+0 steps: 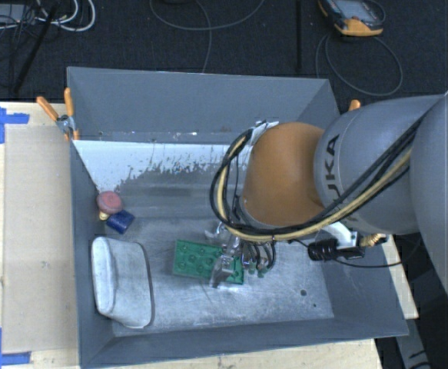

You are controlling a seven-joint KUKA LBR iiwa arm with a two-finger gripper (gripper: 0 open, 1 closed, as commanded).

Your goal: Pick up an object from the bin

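A flat green studded plate (193, 257) lies on the bin floor near the middle, tilted a little. My gripper (226, 267) is down at the plate's right end, under the orange wrist cover, and its metal tip hides part of the green there. To the left, near the bin's left wall, a pale grey oblong pad (121, 281) lies flat.
A small pink round thing (109, 201) and a small blue block (121, 221) sit together by the left wall, above the pad. The arm and its cables cover the right half of the bin.
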